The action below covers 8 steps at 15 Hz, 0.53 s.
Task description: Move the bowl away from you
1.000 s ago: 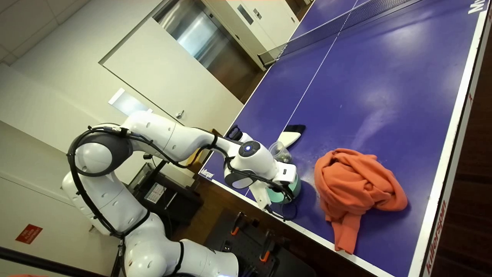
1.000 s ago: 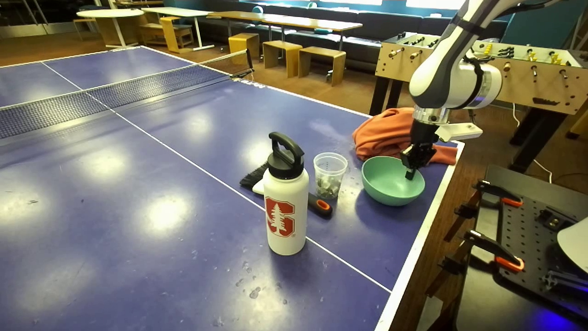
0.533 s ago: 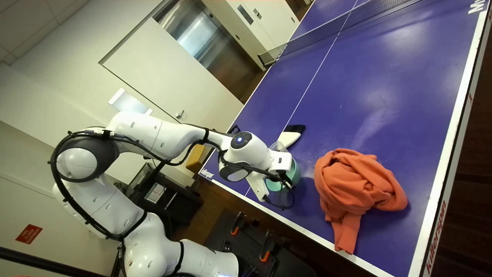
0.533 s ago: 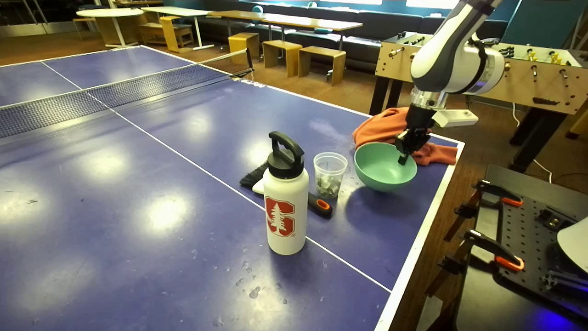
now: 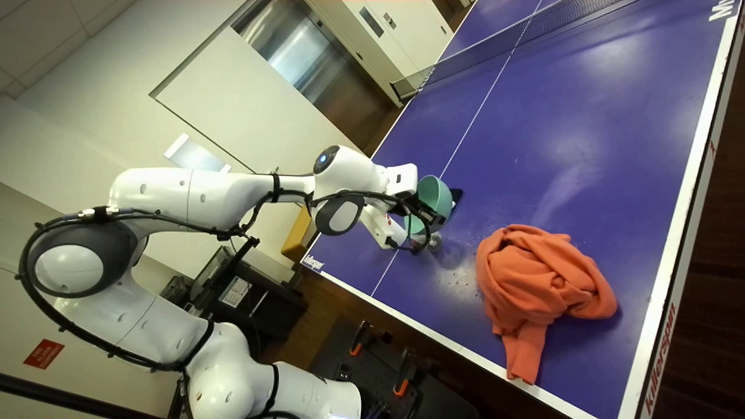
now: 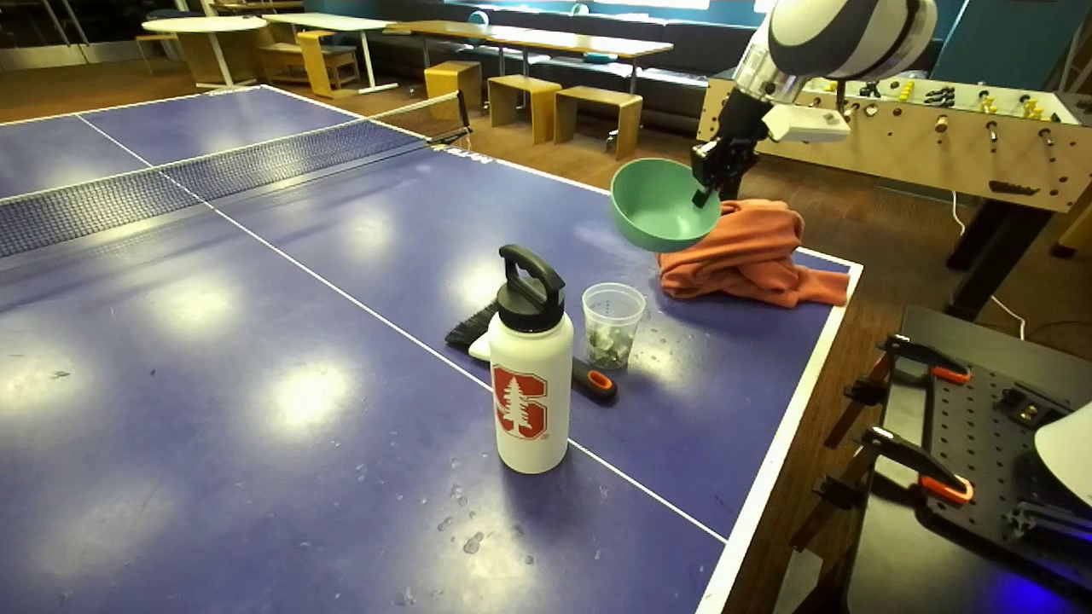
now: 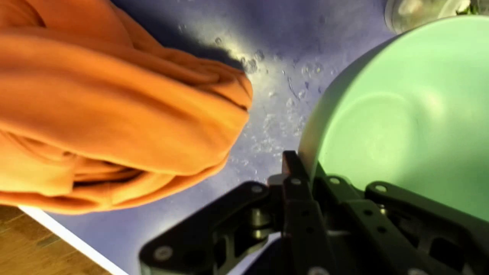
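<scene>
The light green bowl point(image 6: 661, 205) is in the air above the blue ping-pong table, tilted, with its inside facing the camera in an exterior view. It also shows in an exterior view point(image 5: 437, 195), partly behind the gripper. My gripper point(image 7: 308, 164) is shut on the bowl's rim, one finger point(image 7: 293, 164) outside the wall and one inside. In the wrist view the bowl point(image 7: 401, 114) fills the right side and looks empty. The gripper also shows in an exterior view point(image 6: 704, 183), at the rim nearest the arm.
An orange sweatshirt point(image 6: 751, 256) lies on the table point(image 6: 358, 495) near the corner. A clear cup point(image 6: 612, 328), a brush with black bristles point(image 6: 472, 328) and a white bottle point(image 6: 533, 401) with a black lid stand or lie nearby. A net point(image 6: 256, 166) crosses the table farther off.
The gripper has lifted the bowl off the table and carried it up and away from the near table edge, toward the net. The other objects have stayed in place.
</scene>
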Each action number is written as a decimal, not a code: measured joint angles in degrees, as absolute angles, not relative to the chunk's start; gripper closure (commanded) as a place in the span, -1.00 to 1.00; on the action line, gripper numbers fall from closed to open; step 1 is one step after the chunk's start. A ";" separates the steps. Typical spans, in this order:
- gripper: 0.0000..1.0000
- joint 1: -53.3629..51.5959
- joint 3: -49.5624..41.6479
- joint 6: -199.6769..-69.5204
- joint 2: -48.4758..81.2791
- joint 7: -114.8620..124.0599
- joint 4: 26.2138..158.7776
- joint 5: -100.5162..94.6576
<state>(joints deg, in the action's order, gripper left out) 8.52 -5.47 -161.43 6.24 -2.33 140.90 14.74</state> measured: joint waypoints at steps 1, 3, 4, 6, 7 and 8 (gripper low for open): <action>0.97 8.18 -5.48 -161.19 7.08 0.37 138.64 13.22; 0.97 7.41 -5.73 -160.93 10.04 5.47 133.88 10.21; 0.97 7.07 -5.81 -160.60 12.10 7.44 131.29 9.32; 0.97 6.58 -5.82 -159.25 16.37 9.60 126.23 9.03; 0.97 6.32 -5.83 -158.28 18.54 10.46 123.67 9.02; 0.97 6.11 -5.83 -157.20 20.58 11.11 121.27 9.02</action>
<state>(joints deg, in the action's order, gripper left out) 6.11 -5.83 -157.20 20.58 11.11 121.27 9.02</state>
